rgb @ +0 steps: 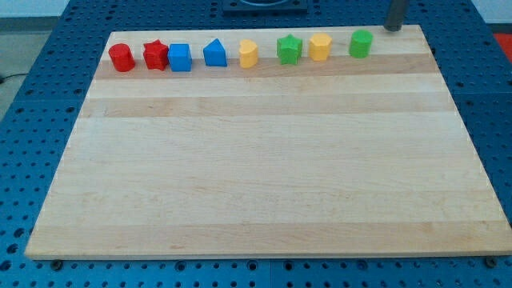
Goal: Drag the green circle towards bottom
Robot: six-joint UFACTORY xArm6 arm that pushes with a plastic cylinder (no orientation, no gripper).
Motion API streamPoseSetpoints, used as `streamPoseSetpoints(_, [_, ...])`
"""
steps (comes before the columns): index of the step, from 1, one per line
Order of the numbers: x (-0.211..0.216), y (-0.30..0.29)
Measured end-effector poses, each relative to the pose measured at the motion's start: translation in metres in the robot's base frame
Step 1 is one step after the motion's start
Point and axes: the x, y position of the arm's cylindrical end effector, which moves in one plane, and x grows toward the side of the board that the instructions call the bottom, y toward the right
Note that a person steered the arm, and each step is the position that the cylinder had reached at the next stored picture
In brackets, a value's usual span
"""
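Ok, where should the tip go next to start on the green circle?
Probably slide my tip toward the view's left until it sits just above the green circle. Right now it stands apart, up and to the view's right, so pushing down from there would miss.

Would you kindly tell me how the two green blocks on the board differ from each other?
The green circle is round; the green star is pointed. The green circle ends the row at the view's right, nearest my tip; the green star sits further left, between two yellow blocks. Both are green and untouched.

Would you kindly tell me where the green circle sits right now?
The green circle sits at the right end of the row along the view's top, just right of a yellow block, with my tip up-right of it.
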Motion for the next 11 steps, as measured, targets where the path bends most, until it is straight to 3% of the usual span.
streamPoseSetpoints(4, [0.067,-0.040])
streamPoseSetpoints(8, [0.048,-0.092])
streamPoseSetpoints(11, [0.115,-0.120])
